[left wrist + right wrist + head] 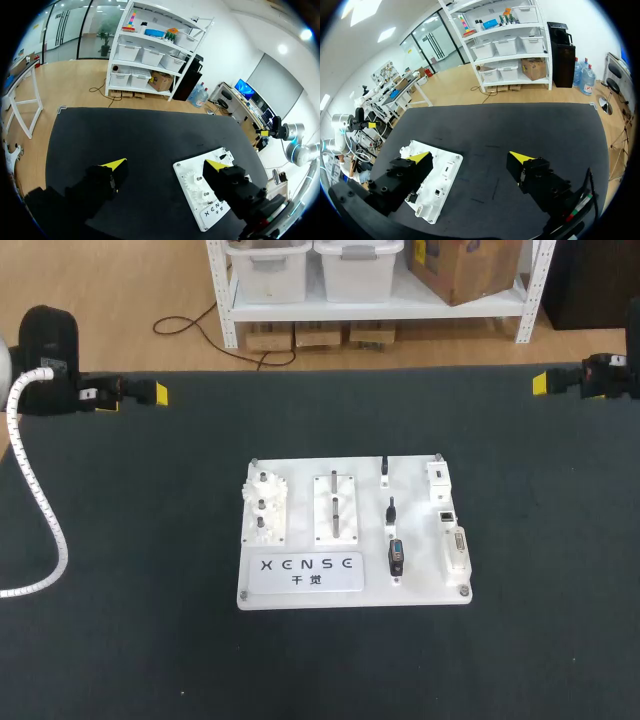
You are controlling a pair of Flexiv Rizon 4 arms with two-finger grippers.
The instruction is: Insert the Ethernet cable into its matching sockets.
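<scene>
A white task board (300, 595) lies flat in the middle of the black table. Black plugs stand on its right half: one small (385, 468), one (391, 510) below it, and a larger one (397, 558). A small dark socket (446, 514) sits near the board's right edge, below a white block (438, 480). I cannot tell which piece is the Ethernet cable. My left gripper (150, 395) hangs over the far left edge and my right gripper (545, 383) over the far right edge. Left gripper (165, 167) is open and empty, with the board (186, 170) off to its right. Right gripper (470, 160) is open and empty beside the board (442, 172).
The board also carries white gears (264, 505), a peg block (336, 507) and a long white connector (457, 548). A white ribbed hose (45, 510) from my left arm trails over the table's left side. The dark mat (150, 660) surrounds the board.
</scene>
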